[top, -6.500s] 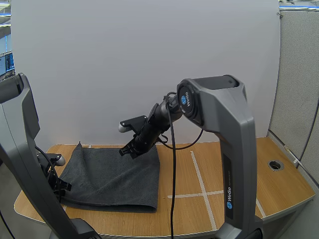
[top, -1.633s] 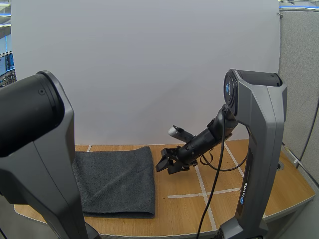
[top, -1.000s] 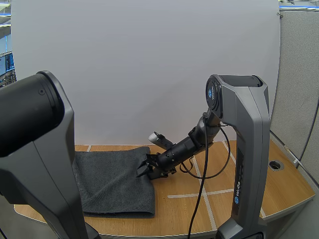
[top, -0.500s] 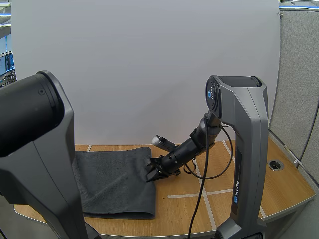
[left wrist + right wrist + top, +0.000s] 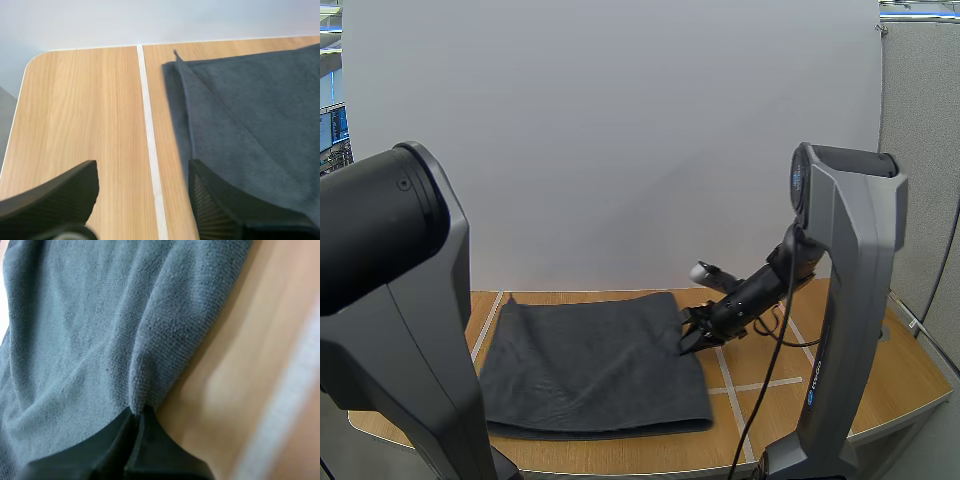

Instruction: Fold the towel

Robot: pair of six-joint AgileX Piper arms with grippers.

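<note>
Towel (image 5: 590, 365) pinched by right gripper (image 5: 690, 338); left gripper (image 5: 142, 172) spread

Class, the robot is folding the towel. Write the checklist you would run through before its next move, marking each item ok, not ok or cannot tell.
1. Grip on the towel: ok. The tips of the right claw are shut on a pinch of cloth at its edge.
2. Readiness of the left claw: ok. It is open and holds nothing, above the table beside the towel's corner.
3. Layers lined up at that corner: not ok. A lower layer shows beside the upper layer's edge.
4. Cloth lying flat: ok in the high view, apart from a small ridge at the pinch.
</note>
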